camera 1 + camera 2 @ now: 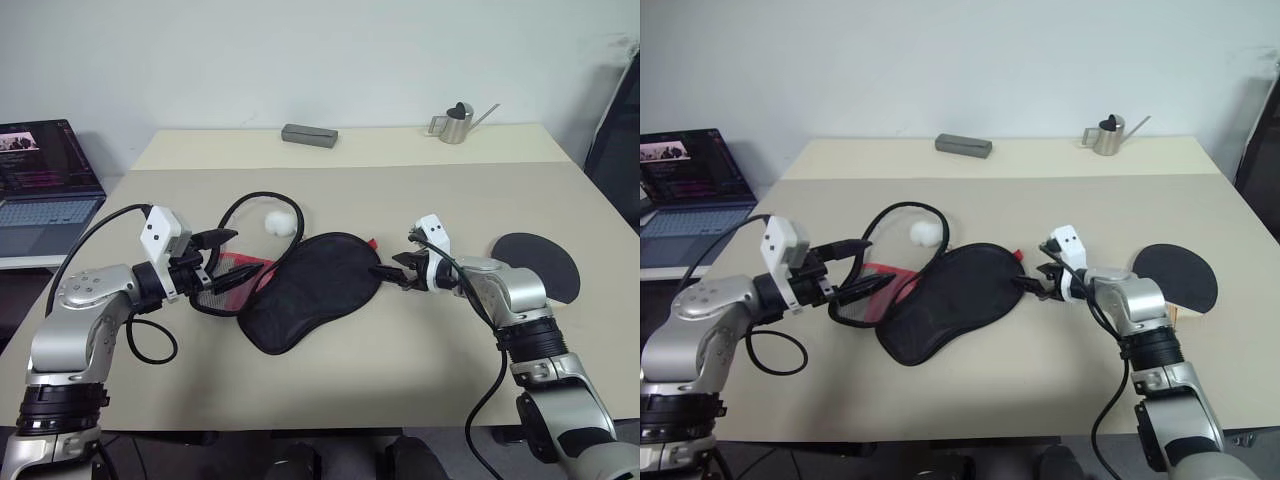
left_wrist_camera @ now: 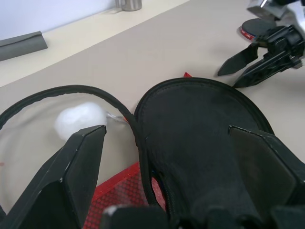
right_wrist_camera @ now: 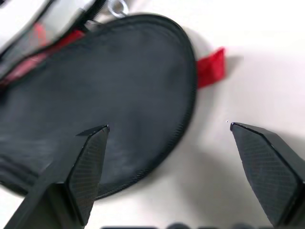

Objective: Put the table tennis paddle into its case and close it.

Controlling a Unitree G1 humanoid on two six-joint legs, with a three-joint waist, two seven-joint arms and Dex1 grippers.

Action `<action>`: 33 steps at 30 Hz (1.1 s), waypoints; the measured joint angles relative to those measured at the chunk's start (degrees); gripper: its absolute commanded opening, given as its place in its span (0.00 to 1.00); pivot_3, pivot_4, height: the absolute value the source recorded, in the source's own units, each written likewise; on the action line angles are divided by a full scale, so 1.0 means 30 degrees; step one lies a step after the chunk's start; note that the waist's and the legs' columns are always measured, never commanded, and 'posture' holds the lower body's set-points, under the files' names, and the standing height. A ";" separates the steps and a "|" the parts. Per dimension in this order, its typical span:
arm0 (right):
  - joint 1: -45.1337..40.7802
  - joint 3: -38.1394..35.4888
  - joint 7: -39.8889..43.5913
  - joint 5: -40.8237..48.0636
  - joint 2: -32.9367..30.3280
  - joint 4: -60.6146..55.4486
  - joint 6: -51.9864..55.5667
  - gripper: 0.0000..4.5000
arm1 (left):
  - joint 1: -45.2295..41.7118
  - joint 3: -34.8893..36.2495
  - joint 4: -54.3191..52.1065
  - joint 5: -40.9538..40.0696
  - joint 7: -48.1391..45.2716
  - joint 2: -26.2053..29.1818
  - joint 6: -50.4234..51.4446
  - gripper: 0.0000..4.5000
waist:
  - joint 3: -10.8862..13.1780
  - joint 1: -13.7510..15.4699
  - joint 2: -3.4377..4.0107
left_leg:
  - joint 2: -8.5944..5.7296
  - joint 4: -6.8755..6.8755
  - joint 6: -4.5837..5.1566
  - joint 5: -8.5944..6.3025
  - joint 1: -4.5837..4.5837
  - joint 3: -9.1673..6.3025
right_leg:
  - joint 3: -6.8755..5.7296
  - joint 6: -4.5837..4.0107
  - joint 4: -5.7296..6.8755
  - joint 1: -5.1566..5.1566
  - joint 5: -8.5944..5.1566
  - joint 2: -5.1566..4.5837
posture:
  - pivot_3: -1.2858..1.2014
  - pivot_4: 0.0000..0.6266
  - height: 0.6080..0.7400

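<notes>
Beige table (image 1: 330, 380) in an office corner, pale wall behind. Nearest, lying flat mid-table: black case (image 1: 310, 290), red panel and mesh pocket at its narrow end, zip edge looping loose toward the white fluffy ball charm (image 1: 280, 222). Not yet packed, judging by the paddle (image 1: 540, 265) resting well apart at the table's right edge, black face up, handle hidden behind the right forearm. Nothing done so far; picking up the paddle, sliding it in and zipping shut all left. Left gripper (image 1: 222, 262) spread wide, empty, pointing nearly level over the case's narrow red end, one finger on either side of the loose zip edge in the left wrist view. Right gripper (image 1: 392, 273) likewise spread wide and empty, tilted down, fingers (image 3: 90, 167) at the round end by the red tab (image 3: 210, 67); contact uncertain. Farther back: grey box (image 1: 309, 134), small metal watering can (image 1: 458, 124), open laptop (image 1: 45, 190) off to the left.
</notes>
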 measured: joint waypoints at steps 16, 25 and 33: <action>0.0100 0.1859 0.0222 -0.1183 0.1384 -0.1069 -0.0247 0.99 | 0.0002 -0.0024 0.0002 0.0050 0.0082 -0.0256 -0.0104 1.00 | -0.0009 -0.0086 -0.0013 | 0.0008 -0.0002 -0.0002 -0.0002 0.0002 -0.0004 | 0.0014 -0.0007 0.0007 -0.0022 0.0005 0.0016 | 0.52 0.24 1.00; 0.0106 0.2073 0.0254 -0.1464 0.1403 -0.1151 -0.0258 0.54 | 0.0005 -0.0041 0.0003 0.0189 0.0365 -0.0392 -0.0189 1.00 | -0.0009 -0.0086 -0.0013 | 0.0008 -0.0003 -0.0005 -0.0003 -0.0014 -0.0009 | 0.0018 -0.0009 0.0011 -0.0054 0.0006 0.0018 | 0.52 0.24 1.00; 0.0104 0.2395 0.0589 -0.1900 0.1080 -0.1152 -0.0841 0.00 | 0.0214 -0.0071 0.0002 0.0238 0.0408 -0.0391 -0.0226 1.00 | -0.0009 -0.0083 -0.0013 | 0.0006 -0.0003 -0.0005 -0.0003 -0.0028 -0.0008 | 0.0019 -0.0010 0.0012 -0.0069 0.0006 0.0018 | 0.52 0.24 1.00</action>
